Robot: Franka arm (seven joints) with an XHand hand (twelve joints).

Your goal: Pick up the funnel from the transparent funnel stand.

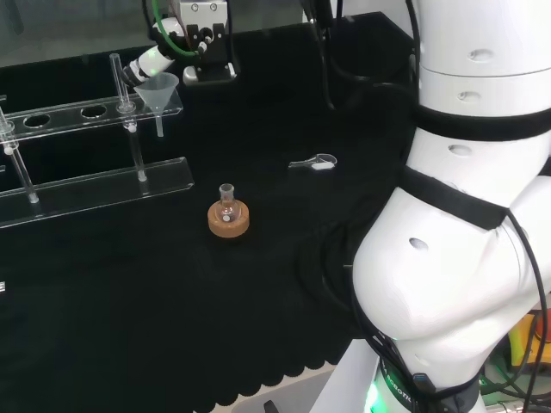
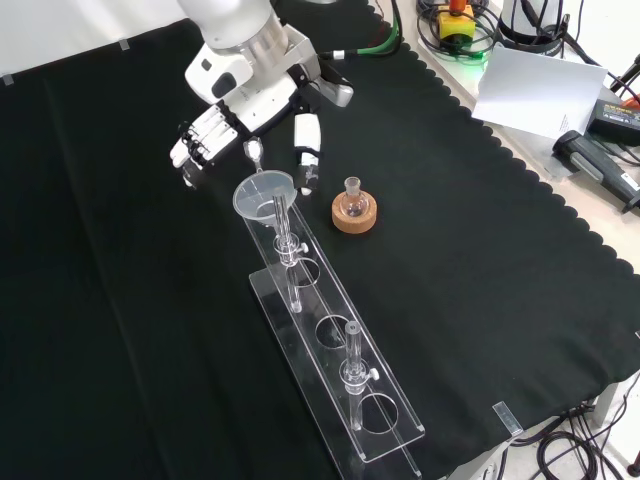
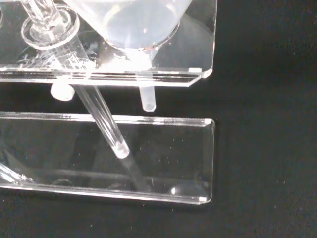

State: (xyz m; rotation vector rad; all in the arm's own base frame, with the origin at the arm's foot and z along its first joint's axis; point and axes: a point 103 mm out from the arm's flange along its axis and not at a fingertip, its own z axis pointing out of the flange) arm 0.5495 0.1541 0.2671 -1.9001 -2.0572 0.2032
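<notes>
**Clear funnel sits in stand, hand spread just beyond it**

Clear plastic funnel (image 2: 265, 196) sits in the end hole of the transparent funnel stand (image 2: 375, 432), at the stand's far end in front view, right end in head view. Cone rests on the top plate; stem pokes down thru the hole and ends above the base plate w/o touching it (wrist view: stem tip (image 3: 148, 103) hangs between upper plate and lower one). An upright rod of the stand (image 2: 284, 225) rises right beside the funnel's rim.

Hand (image 2: 215, 125) hovers just past that end of the stand, higher in front view. Fingers (image 2: 196, 140) are straight-ish and spread to the left of the funnel, thumb (image 2: 307, 140) hangs down on its right side; nothing is held, so the hand is open. Whether any fingertip touches the funnel's rim can't be told. In head view the hand's parts show just behind the funnel (image 1: 157, 91).

Small round-bottom flask (image 2: 352, 200) stands upright in a cork ring (image 2: 355, 217), on the black cloth (image 2: 480, 290) near the stand's funnel end, to the right in front view, apart from the stand. Small clear piece w/ a white end (image 1: 315, 163) lies on the cloth right of the flask in head view; what it is can't be told.
</notes>
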